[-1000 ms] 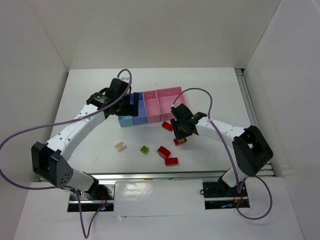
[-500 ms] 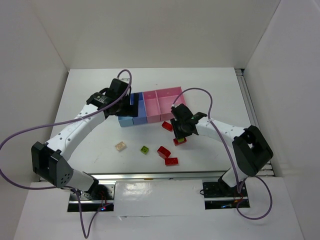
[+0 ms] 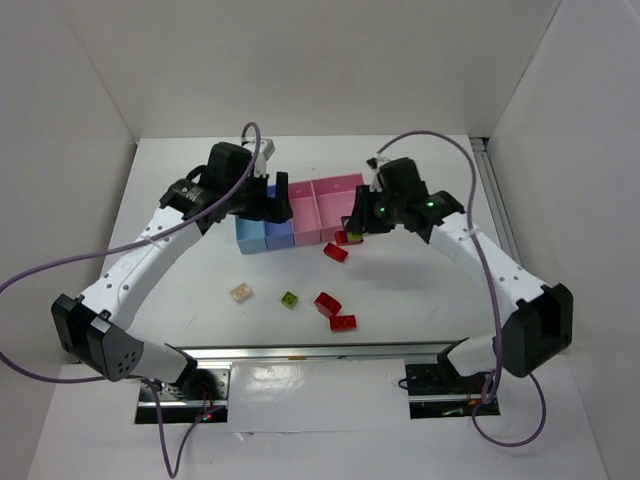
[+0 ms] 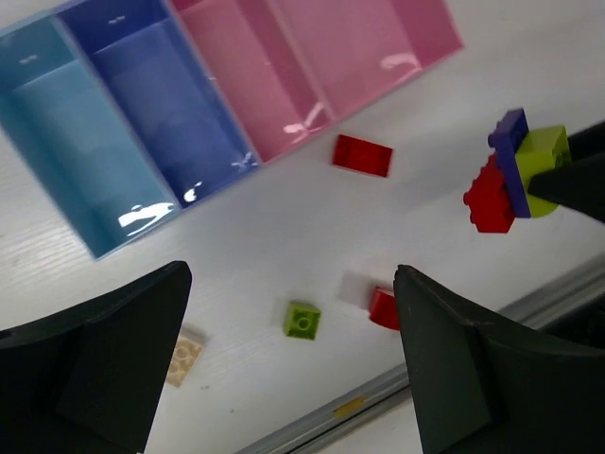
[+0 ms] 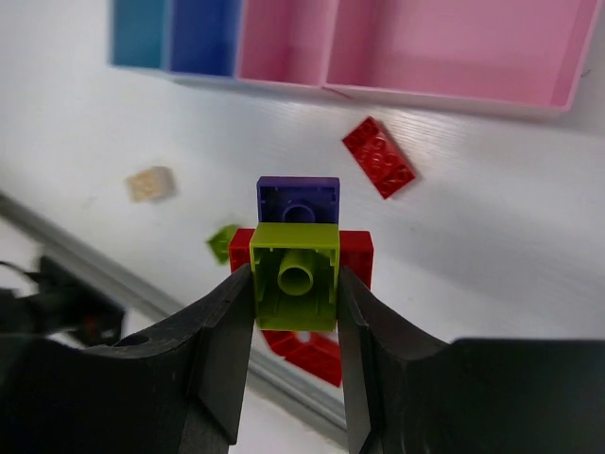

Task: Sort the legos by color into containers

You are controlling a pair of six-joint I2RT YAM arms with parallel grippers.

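At wide pink bin's (image 3: 335,205) 6 o'clock edge, lego clump (image 5: 298,203): lime, purple, red, aloft.
Right gripper (image 5: 295,284): clenched on clump.
Left gripper (image 4: 291,274): spread, over blue bins (image 4: 142,113).
Table (image 3: 200,280), 6 o'clock of containers (image 3: 300,215): loose red lego (image 3: 335,252), lime lego (image 3: 289,299), cream lego (image 3: 240,292).

Containers (image 4: 161,95) run light blue, dark blue, pink; stacked legos (image 5: 298,253) lime, purple, red.

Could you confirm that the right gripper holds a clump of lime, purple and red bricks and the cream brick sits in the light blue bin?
Not quite: the left wrist view shows the cream brick lying on the table, outside the empty light blue bin. The right gripper does hold that clump of bricks.
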